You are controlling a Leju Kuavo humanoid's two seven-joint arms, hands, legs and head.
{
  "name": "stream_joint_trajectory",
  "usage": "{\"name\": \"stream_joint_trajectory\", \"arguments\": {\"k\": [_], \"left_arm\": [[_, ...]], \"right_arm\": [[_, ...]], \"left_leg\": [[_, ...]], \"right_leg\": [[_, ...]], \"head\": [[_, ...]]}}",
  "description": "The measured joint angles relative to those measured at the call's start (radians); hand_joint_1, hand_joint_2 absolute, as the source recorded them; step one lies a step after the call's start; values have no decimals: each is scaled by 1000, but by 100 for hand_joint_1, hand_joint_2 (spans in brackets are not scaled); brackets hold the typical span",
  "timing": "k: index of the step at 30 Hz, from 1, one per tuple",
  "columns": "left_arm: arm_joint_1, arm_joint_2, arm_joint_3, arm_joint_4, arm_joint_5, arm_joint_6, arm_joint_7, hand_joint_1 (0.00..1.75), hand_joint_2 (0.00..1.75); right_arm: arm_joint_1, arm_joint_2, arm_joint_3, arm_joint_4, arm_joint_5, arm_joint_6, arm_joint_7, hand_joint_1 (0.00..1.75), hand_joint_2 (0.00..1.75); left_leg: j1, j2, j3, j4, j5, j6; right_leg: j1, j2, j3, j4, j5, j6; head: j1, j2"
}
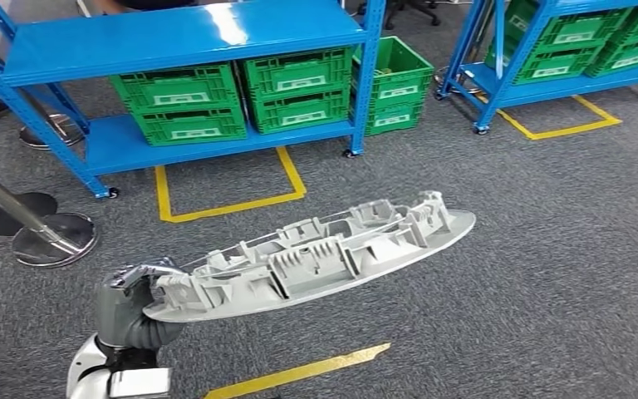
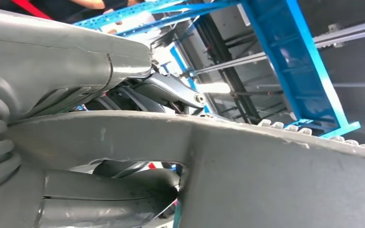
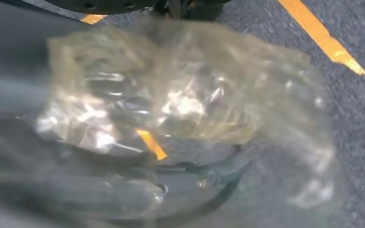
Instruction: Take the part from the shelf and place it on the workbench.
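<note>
Clearly the left hand [image 1: 133,291] grips the grey part [image 1: 316,253] by one end, in front of the blue shelf [image 1: 183,37]; the right hand [image 3: 100,190] is blurred behind crinkled film, its state unreadable

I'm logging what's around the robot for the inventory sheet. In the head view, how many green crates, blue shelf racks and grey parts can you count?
Green slotted plastic crates: 10, four on the near rack, two beside it, four on the far one
Blue metal shelf racks: 2
Long grey moulded plastic part: 1, held at one end by the left hand
Total: 13
</note>
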Motion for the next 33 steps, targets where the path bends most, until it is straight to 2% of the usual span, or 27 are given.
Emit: {"name": "stream_joint_trajectory", "arguments": {"k": [1, 2, 3, 4, 5, 6, 8, 9, 10, 11, 12, 14, 16, 17, 18, 19, 20, 21, 23, 24, 25, 27, 28, 30, 31, 32, 33], "left_arm": [[0, 0, 3, 0, -4, -1, 6, 175, 175], [1, 0, 7, 0, -7, -3, 13, 175, 175], [1, 0, 11, 0, -9, -7, 21, 175, 175], [-1, 0, 16, 0, -11, -15, 28, 175, 175], [-3, 0, 21, 0, -10, -25, 35, 175, 175], [-7, 0, 27, 0, -8, -37, 41, 175, 175], [-15, 0, 38, 0, 0, -58, 50, 175, 175], [-19, 0, 43, 0, 5, -66, 53, 175, 175], [-23, 0, 47, 0, 8, -70, 54, 175, 175], [-27, 0, 51, 0, 10, -73, 55, 175, 175], [-30, 0, 54, 0, 11, -74, 55, 175, 175], [-35, 0, 59, 0, 12, -75, 55, 175, 175], [-35, 1, 65, 1, 11, -75, 55, 175, 175], [-35, 1, 67, 2, 10, -76, 56, 175, 175], [-35, 2, 69, 4, 9, -79, 59, 175, 175], [-36, 3, 71, 6, 7, -86, 64, 175, 175], [-37, 3, 73, 9, 4, -95, 71, 175, 175], [-38, 4, 75, 11, 1, -104, 77, 175, 175], [-41, 5, 83, 16, -8, -118, 85, 175, 175], [-44, 6, 87, 18, -12, -124, 86, 175, 175], [-46, 6, 91, 20, -15, -130, 87, 175, 175], [-49, 7, 99, 23, -28, -146, 88, 175, 175], [-50, 7, 103, 25, -37, -154, 90, 175, 175], [-49, 8, 110, 28, -54, -166, 93, 175, 175], [-47, 9, 114, 30, -59, -169, 93, 175, 175], [-45, 10, 117, 32, -63, -172, 92, 175, 175], [-41, 11, 120, 34, -65, -175, 90, 175, 175]], "right_arm": [[-3, 0, -2, 0, 6, -3, -2, 0, 0], [-6, 0, -5, -1, 12, -5, -3, 0, 0], [-7, 0, -7, -1, 18, -6, -4, 0, 0], [-8, 0, -9, -1, 23, -7, -4, 0, 0], [-8, 0, -13, -1, 28, -8, -4, 0, 0], [-8, 0, -16, -1, 33, -10, -4, 0, 0], [-13, 0, -19, 0, 40, -12, -4, 0, 0], [-15, 0, -20, 0, 42, -13, -4, 0, 0], [-17, 0, -21, 0, 44, -13, -4, 0, 0], [-17, 0, -22, 1, 45, -14, -4, 0, 0], [-17, 0, -24, 1, 45, -15, -4, 0, 0], [-17, 1, -29, 1, 46, -18, -4, 0, 0], [-19, 1, -30, 1, 48, -19, -4, 0, 0], [-20, 1, -30, 1, 48, -19, -4, 0, 0], [-21, 1, -32, 2, 49, -19, -4, 0, 0], [-21, 2, -34, 2, 49, -19, -4, 0, 0], [-22, 2, -36, 2, 50, -19, -4, 0, 0], [-22, 2, -39, 2, 51, -19, -5, 0, 0], [-25, 3, -43, 3, 53, -17, -8, 0, 0], [-27, 4, -45, 4, 53, -17, -10, 0, 0], [-29, 6, -48, 4, 55, -15, -12, 0, 0], [-28, 8, -54, 5, 62, -12, -14, 0, 0], [-27, 9, -59, 5, 67, -9, -15, 0, 0], [-27, 11, -68, 1, 78, 1, -13, 0, 0], [-28, 13, -71, -3, 84, 9, -11, 0, 0], [-28, 15, -74, -8, 89, 16, -7, 0, 0], [-27, 17, -76, -14, 94, 23, -3, 0, 0]], "left_leg": [[-1, 14, 0, 0, -1, 3], [-2, 28, 0, 0, -2, 4], [-3, 42, 0, 0, -3, 4], [-3, 55, 0, 0, -3, 3], [-3, 66, 2, 1, -4, 2], [-3, 77, 4, 1, -6, -1], [-9, 95, 7, 4, -11, -10], [-12, 103, 9, 5, -13, -16], [-15, 110, 10, 6, -13, -21], [-15, 119, 11, 7, -13, -25], [-13, 117, 11, 8, -16, -30], [-8, 79, -2, 46, -49, -42], [-4, 33, -50, 159, -114, -48], [-4, 25, -80, 227, -143, -48], [-4, 22, -102, 276, -156, -47], [-5, 21, -110, 292, -149, -45], [-5, 18, -100, 270, -123, -41], [-5, 9, -75, 214, -85, -36], [-5, -33, -17, 88, -25, -20], [-5, -49, 1, 45, -15, -15], [-5, -58, 9, 24, -16, -11], [-4, -42, 13, 8, -19, -11], [-2, -30, 15, 1, -16, -10], [2, -5, 20, -12, -10, -6], [1, 9, 21, -12, -9, -4], [0, 22, 20, -12, -10, -3], [-1, 37, 20, -12, -10, -3]], "right_leg": [[1, -21, -36, 67, -32, 3], [0, -30, -69, 132, -57, 6], [0, -33, -91, 173, -66, 9], [0, -36, -93, 177, -55, 10], [0, -41, -72, 138, -27, 10], [0, -54, -35, 69, 10, 9], [4, -89, 35, -59, 55, 0], [6, -98, 53, -91, 62, -7], [8, -97, 56, -99, 61, -14], [8, -84, 55, -99, 64, -21], [7, -75, 53, -99, 66, -26], [3, -55, 51, -101, 72, -38], [2, -34, 49, -102, 76, -45], [3, -21, 48, -101, 77, -47], [4, -8, 47, -101, 78, -48], [5, 5, 47, -101, 78, -49], [6, 19, 48, -100, 78, -49], [6, 33, 50, -100, 79, -48], [7, 59, 49, -98, 80, -45], [6, 70, 44, -97, 82, -41], [4, 80, 38, -96, 85, -36], [2, 95, 26, -97, 90, -24], [3, 82, 20, -91, 86, -19], [6, 27, -15, -29, 47, -10], [6, -5, -44, 31, 16, -6], [4, -22, -77, 98, -14, -3], [3, -30, -102, 151, -32, 0]], "head": [[2, 0], [3, 0], [3, 0], [3, 0], [3, 0], [3, 0], [3, 0], [1, 0], [0, 0], [-2, 0], [-2, 0], [-4, 0], [-7, 0], [-8, 0], [-8, 0], [-8, 0], [-8, 0], [-8, 0], [-7, 0], [-8, 0], [-8, 0], [-10, 0], [-8, 0], [-2, 0], [2, 0], [3, 0], [4, 0]]}}
